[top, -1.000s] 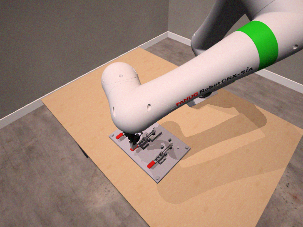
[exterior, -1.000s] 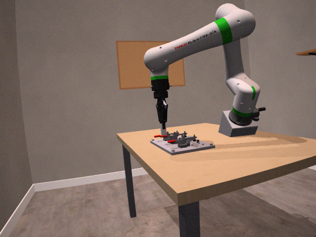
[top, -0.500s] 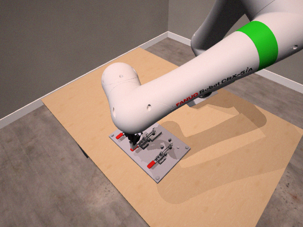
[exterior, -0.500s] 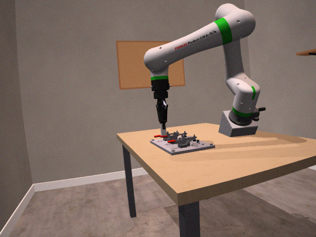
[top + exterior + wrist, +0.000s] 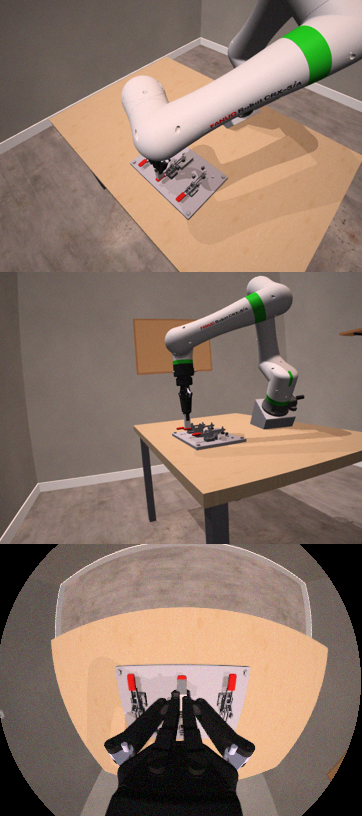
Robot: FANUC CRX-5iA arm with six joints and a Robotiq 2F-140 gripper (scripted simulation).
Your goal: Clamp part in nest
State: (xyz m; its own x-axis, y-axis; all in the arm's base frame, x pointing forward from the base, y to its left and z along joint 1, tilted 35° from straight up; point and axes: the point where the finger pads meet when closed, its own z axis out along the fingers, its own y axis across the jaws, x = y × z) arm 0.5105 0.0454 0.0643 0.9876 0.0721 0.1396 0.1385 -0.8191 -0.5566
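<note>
The fixture plate (image 5: 193, 205) (image 5: 191, 442) (image 5: 159, 672) carries three clamps. A grey block, the part (image 5: 188, 162), lies in the middle nest under the middle clamp's bar; its seating on pads and blocks is too small to judge. The middle clamp's red handle (image 5: 157, 179) (image 5: 188, 429) (image 5: 182, 677) lies low, its bar looks about level. Whether it is past dead centre cannot be told. My gripper (image 5: 159, 176) (image 5: 187, 426) (image 5: 181, 685) is shut and empty, pointing down, its fingertips at the middle handle, seemingly touching it from above.
One outer clamp has its red handle (image 5: 180, 197) (image 5: 196, 434) (image 5: 131, 681) low and its bar down over its nest. The other outer clamp's handle (image 5: 142, 162) (image 5: 180, 428) (image 5: 232, 682) is also low. Both stand on either side of my fingers.
</note>
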